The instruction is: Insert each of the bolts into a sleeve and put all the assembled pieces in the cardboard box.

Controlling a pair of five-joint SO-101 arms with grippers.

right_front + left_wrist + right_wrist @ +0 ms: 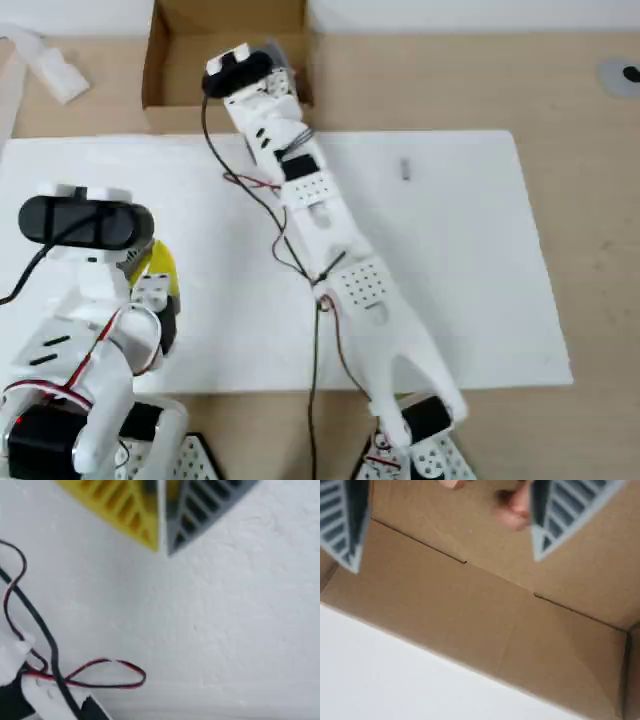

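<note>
The cardboard box (pixel 175 60) stands open at the far edge of the white mat. My right gripper (pixel 272 62) hangs over its inside, near the right wall. In the right wrist view this gripper (pixel 444 564) is open, its grey fingers (pixel 552 515) wide apart and nothing between them. Blurred pink pieces (pixel 516 507) lie on the box floor beyond the fingers. A small grey piece (pixel 405 168) lies alone on the mat, too small to tell whether it is a bolt or a sleeve. My left gripper (pixel 162 547) is shut and empty over bare mat at the near left (pixel 160 268).
The white mat (pixel 450 280) covers most of the wooden table. A white object (pixel 60 70) lies at the far left, a grey disc (pixel 620 75) at the far right. The right arm (pixel 330 240) crosses the mat diagonally, trailing cables (pixel 265 200).
</note>
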